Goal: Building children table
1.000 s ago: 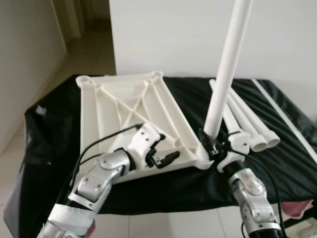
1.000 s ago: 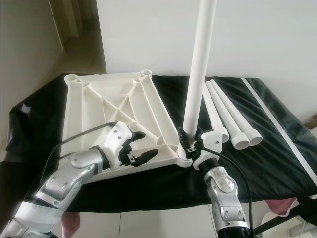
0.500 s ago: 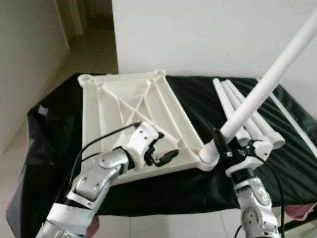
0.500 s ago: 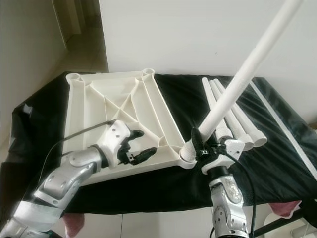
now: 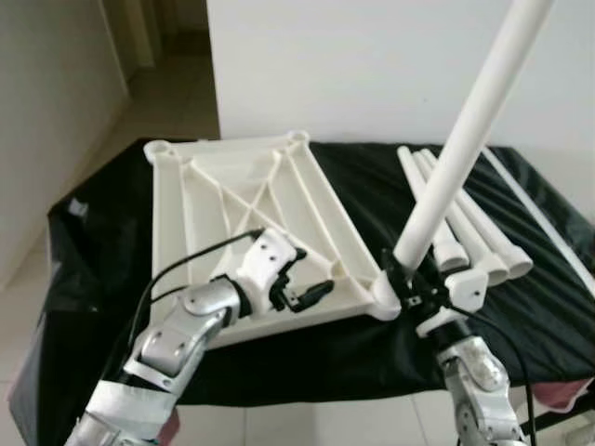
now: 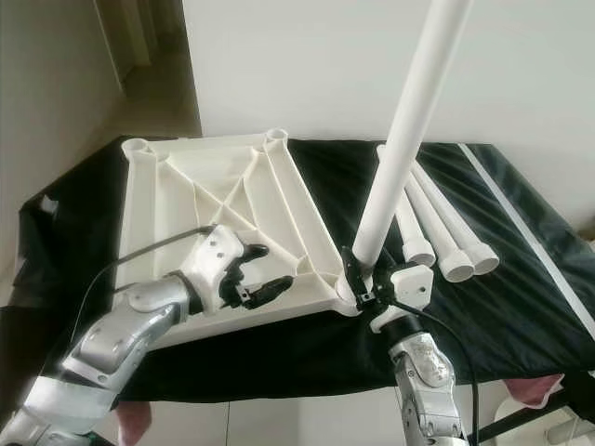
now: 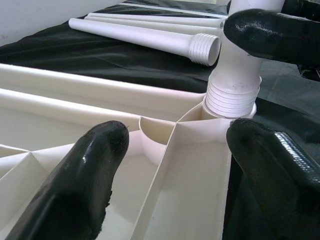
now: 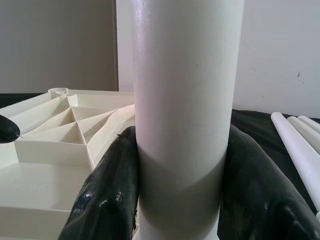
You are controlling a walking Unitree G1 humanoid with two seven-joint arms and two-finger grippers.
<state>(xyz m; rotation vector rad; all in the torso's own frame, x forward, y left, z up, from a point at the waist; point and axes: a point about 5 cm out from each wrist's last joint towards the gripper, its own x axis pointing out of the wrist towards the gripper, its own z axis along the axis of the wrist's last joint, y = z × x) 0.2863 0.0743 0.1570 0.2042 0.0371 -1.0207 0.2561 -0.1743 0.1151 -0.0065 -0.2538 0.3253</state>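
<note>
Right end effector (image 6: 364, 283) clamping tilted leg (image 6: 405, 133), left end effector (image 5: 302, 283) spread over tabletop (image 5: 232, 186)

The long white plastic tube leg (image 6: 409, 130) runs off the top edge, upper end unseen. Its threaded base is hidden behind the right hand (image 6: 364, 279). The black-draped counter (image 5: 548, 307) is cut off at the right edge.

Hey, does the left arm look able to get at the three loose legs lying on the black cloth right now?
Probably not easily. The loose legs lie beyond the held leg and right claw, which block the left claw, open over the tabletop.
</note>
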